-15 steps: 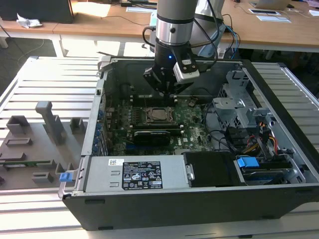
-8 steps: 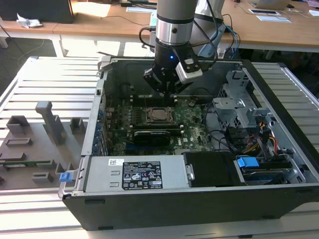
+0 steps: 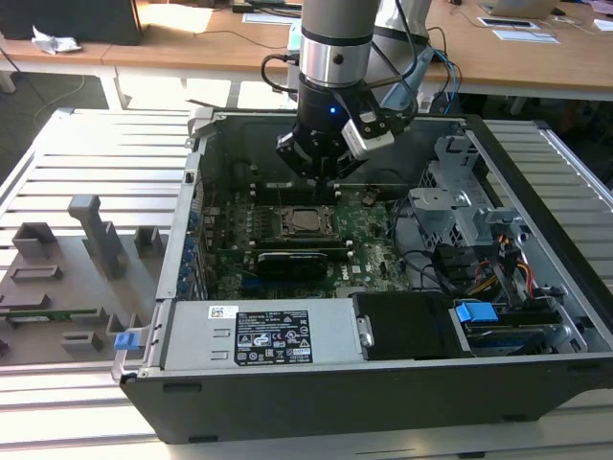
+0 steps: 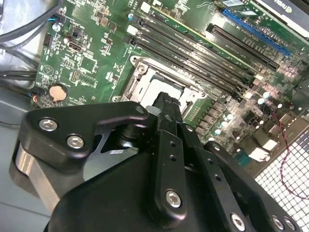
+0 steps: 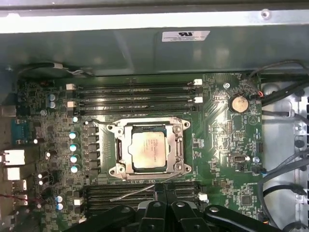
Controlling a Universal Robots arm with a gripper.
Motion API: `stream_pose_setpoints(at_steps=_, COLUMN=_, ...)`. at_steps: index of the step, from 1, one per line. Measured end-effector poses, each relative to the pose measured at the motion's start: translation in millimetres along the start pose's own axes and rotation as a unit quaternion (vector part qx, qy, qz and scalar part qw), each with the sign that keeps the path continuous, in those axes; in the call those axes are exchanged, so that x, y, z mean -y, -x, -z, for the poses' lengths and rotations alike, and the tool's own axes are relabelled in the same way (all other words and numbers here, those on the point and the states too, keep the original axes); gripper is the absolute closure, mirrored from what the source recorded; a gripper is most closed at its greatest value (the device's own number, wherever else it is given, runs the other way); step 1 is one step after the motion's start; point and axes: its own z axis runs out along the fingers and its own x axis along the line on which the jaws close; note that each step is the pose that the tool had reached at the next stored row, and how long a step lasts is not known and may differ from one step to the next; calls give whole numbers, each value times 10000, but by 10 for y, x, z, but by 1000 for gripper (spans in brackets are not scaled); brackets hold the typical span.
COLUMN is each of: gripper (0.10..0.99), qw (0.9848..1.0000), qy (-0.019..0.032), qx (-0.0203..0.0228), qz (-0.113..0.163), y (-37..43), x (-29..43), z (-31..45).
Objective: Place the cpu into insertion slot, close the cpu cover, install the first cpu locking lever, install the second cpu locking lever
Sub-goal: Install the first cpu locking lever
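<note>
Exterior view: open computer case (image 3: pixel 287 407) lies on a slatted metal counter (image 3: pixel 105 153), with the arm reaching down into it from above. The tool (image 3: pixel 326 190) hangs just above the far edge of the socket on the motherboard (image 3: pixel 375 254). The cpu (image 3: pixel 306 219) sits flat in the socket, silver top up. A grey tray (image 3: pixel 57 278) of fixtures lies on the counter at the exterior view's left, well apart from the case. A power supply (image 3: pixel 273 335) with a white label lies along the near wall of the case. First wrist view: the cpu (image 5: pixel 149 151) is seated square in the slot and the cpu cover (image 5: pixel 124 151) is folded down flat around it, the chip showing through its window. One thin locking lever (image 5: pixel 133 194) juts out at a slant from the socket's edge, across the nearer memory slots (image 5: pixel 120 191), unlatched. The tool (image 5: pixel 163 187) is just beside the inner end of that lever; contact cannot be judged. Its fingers are pressed together, with nothing seen between them. A coin battery (image 5: pixel 237 103) sits well to one side of the socket. Second wrist view: the tool (image 4: pixel 166 99) has its narrow tip over the near edge of the cpu cover (image 4: pixel 144 76), with the cpu (image 4: pixel 161 86) partly hidden behind it.
</note>
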Motion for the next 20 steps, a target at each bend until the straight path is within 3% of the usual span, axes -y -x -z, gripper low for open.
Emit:
stream_pose_setpoints(at_steps=2, gripper=980, qw=10000, qy=3, qx=0, qz=15, y=-6, x=1, z=1)
stream_pose_setpoints(at_steps=5, gripper=980, qw=10000, qy=55, qx=-2, qz=16, y=-72, x=3, z=1)
stream_pose_setpoints(at_steps=6, gripper=980, qw=9999, qy=107, qx=-4, qz=16, y=-112, x=5, z=1)
stream_pose_setpoints(at_steps=9, gripper=980, qw=9998, qy=182, qx=-7, qz=14, y=-197, x=8, z=3)
stream_pose_setpoints(at_steps=16, gripper=980, qw=9997, qy=244, qx=-9, qz=13, y=-409, x=13, z=6)
stream_pose_setpoints(at_steps=20, gripper=980, qw=9996, qy=282, qx=-11, qz=13, y=-489, x=-19, z=9)
